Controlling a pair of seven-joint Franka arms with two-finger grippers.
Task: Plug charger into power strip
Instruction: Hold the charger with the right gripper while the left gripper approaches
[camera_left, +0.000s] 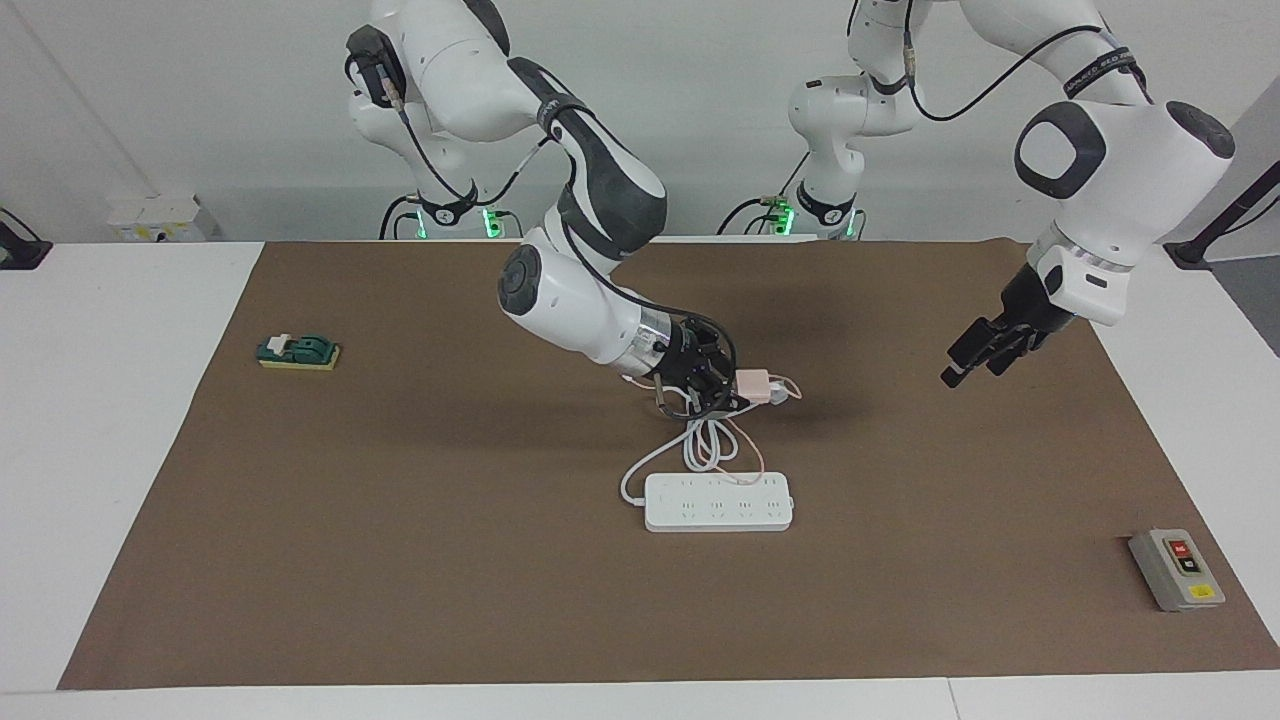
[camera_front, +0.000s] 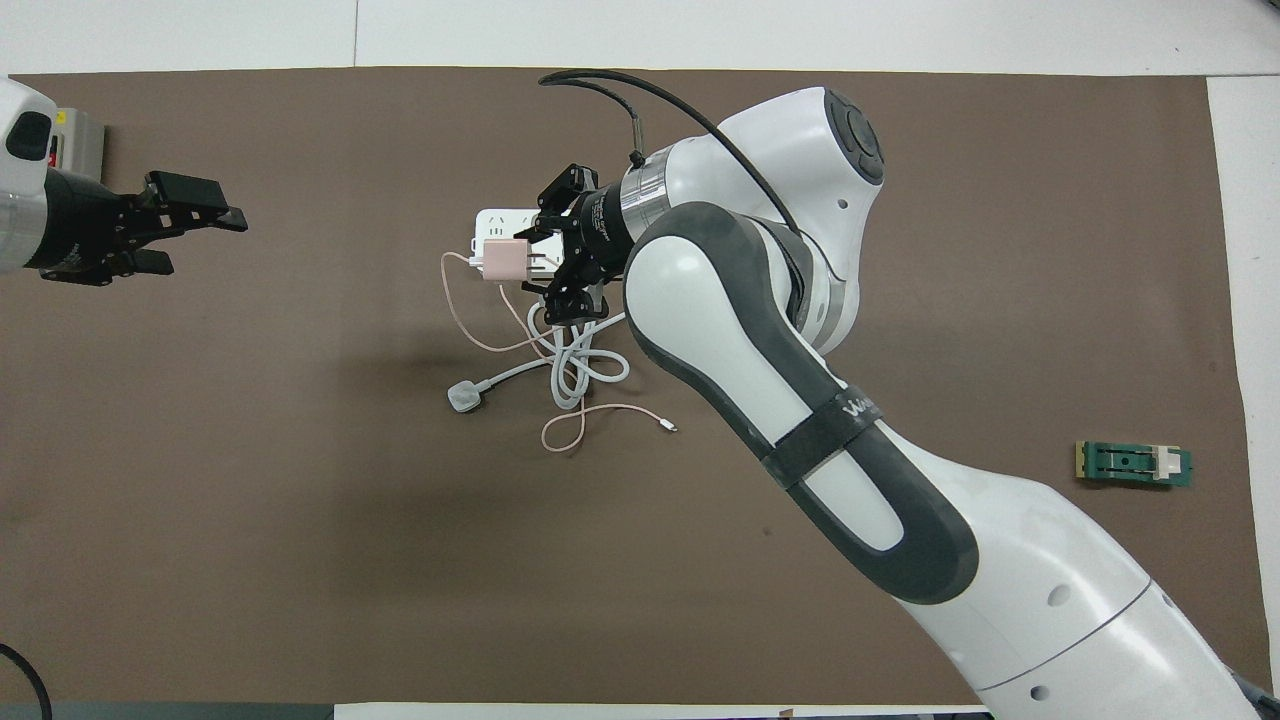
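Note:
My right gripper (camera_left: 733, 392) is shut on the pale-pink charger (camera_left: 755, 385) and holds it in the air over the coiled cords (camera_left: 706, 445). The charger also shows in the overhead view (camera_front: 505, 260), with the right gripper (camera_front: 540, 262) beside it. Its thin pink cable (camera_front: 478, 338) hangs down and loops on the mat. The white power strip (camera_left: 718, 502) lies flat on the mat. In the overhead view only one end of the power strip (camera_front: 495, 217) shows past the arm. My left gripper (camera_left: 968, 366) waits open and empty in the air over the mat toward the left arm's end, also seen from overhead (camera_front: 190, 228).
A white three-pin plug (camera_front: 463, 397) on a thick white cord lies nearer to the robots than the strip. A grey box with red and black buttons (camera_left: 1176, 568) sits at the left arm's end. A green and yellow block (camera_left: 298, 351) lies at the right arm's end.

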